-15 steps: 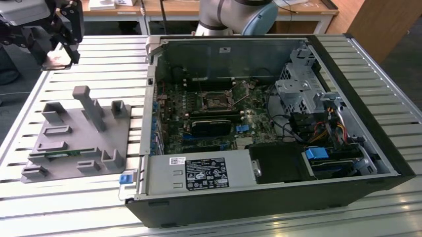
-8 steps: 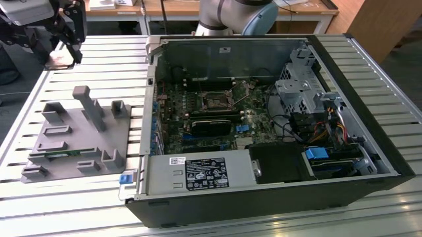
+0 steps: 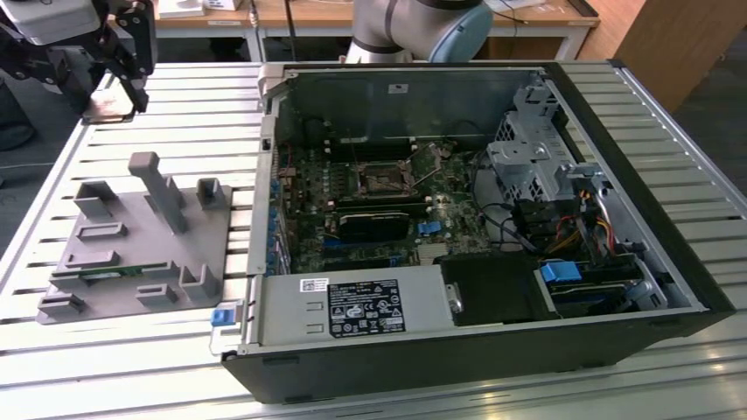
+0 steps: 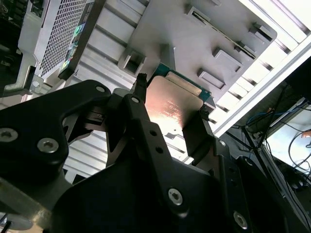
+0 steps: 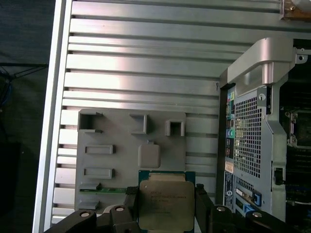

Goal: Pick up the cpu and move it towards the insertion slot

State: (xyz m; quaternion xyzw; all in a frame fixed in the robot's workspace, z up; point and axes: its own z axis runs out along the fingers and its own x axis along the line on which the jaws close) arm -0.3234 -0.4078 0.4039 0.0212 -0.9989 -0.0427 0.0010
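cpu (image 5: 163, 204) is clamped in the tool (image 5: 164, 206): black fingers (image 5: 132, 201) closed on two opposite edges, chip lifted clear of the grey fixture tray (image 5: 121, 160) below it. First wrist view shows its silver lid with green board edge showing around the rim. Second wrist view gives the same cpu (image 4: 170, 109) from the other side, with a pinkish reflective face, a green edge at the far end, and a finger (image 4: 199, 131) on each side.

Exterior view: tool (image 3: 117, 101) sits at the far corner of the slatted aluminium tabletop (image 3: 491, 385) on that view's left, beyond the fixture tray (image 3: 129, 245), with a pale square of the cpu (image 3: 108, 107) just visible under the fingers.

Insertion slot (image 3: 383, 178) is a square socket with a metal frame on the motherboard (image 3: 350, 197) inside the open PC case (image 3: 467, 219), well apart from the tool, off to the exterior view's right of it. First wrist view catches only a frame edge of the slot (image 5: 297, 127) past the case's perforated rear panel (image 5: 248, 141).

A green memory stick (image 3: 111, 272) lies in a slot on the tray's near side; first wrist view shows it (image 5: 109, 190) just beside the tool's finger.
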